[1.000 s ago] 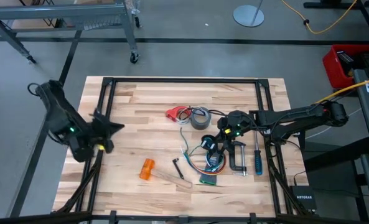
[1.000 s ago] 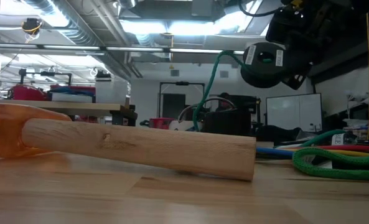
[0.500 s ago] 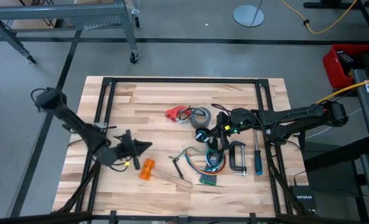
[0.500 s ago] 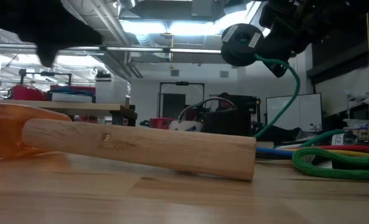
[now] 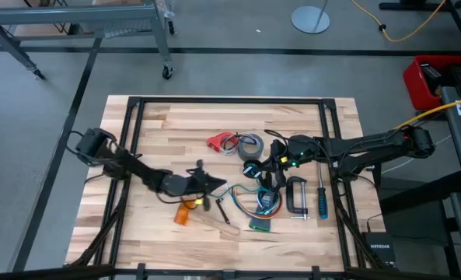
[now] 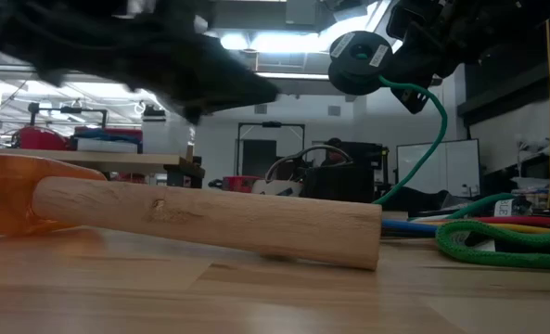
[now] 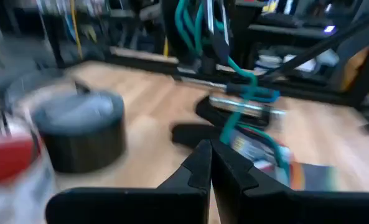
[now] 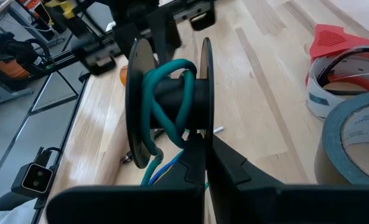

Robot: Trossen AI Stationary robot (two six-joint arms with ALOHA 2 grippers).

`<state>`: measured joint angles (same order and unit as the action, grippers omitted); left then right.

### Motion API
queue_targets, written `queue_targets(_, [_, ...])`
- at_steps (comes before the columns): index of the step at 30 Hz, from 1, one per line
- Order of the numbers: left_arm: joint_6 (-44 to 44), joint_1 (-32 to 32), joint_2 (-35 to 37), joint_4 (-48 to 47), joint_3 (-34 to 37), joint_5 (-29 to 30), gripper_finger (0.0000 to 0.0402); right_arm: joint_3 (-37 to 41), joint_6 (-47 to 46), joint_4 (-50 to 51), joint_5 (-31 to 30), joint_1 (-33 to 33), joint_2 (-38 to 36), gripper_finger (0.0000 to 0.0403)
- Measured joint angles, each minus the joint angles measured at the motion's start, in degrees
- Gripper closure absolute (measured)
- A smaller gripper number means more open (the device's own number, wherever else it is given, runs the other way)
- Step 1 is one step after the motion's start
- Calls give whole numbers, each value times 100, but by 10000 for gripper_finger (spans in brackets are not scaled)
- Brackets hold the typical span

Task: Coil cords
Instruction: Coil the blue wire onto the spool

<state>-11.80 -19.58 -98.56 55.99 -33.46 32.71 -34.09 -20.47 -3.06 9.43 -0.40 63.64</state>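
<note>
A teal-green cord (image 8: 165, 102) is wound on a black spool (image 5: 251, 169) that hangs above the table's middle, with my right gripper (image 8: 207, 149) shut on it. From the spool (image 6: 358, 60) the cord (image 6: 425, 139) hangs down to a pile of coloured wires (image 5: 249, 204). A thin dark cord with a red plastic piece (image 5: 217, 142) lies beside the grey tape roll (image 5: 251, 145). My left gripper (image 5: 218, 186) is shut and holds nothing. It hovers nearly level over the table, left of the spool and above the mallet's orange head (image 5: 184, 211). My right gripper pinches the rim of one spool disc (image 8: 206, 127) between its two fingers. The fingers come from the table's right, slanting down. The spool is lifted clear with its axis about level, and the cord trails slack below it.
A mallet with a wooden handle (image 6: 210, 218) lies at the near middle. A C-clamp (image 5: 296, 194), a blue screwdriver (image 5: 321, 198) and a green board (image 5: 261, 224) lie near my right arm. Left of the mallet the table is mostly bare wood (image 5: 152, 132).
My left arm has swung from the table's left edge toward its middle and come down, its gripper tipping to nearly level and staying shut. My right gripper has tipped up a little with the spool, so the cord now hangs from its other side.
</note>
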Motion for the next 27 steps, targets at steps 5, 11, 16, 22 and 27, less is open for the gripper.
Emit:
queue_targets(5, [674,419,-336,-70,-680,-12,400,0,128,10,6,0,0,398])
queue_targets(11, [-223,758,-346,-1310,-1069,-950,400,0,146,7,6,0,0,398])
queue_targets(16, [-387,888,-510,-2000,-1315,-1825,400,0,148,2,6,0,0,398])
queue_targets(22, [460,902,-782,-1927,-1556,-1864,400,0,148,11,4,0,0,398])
queue_targets(27, [318,971,-783,-1934,-1638,-1772,400,0,148,12,4,0,0,398])
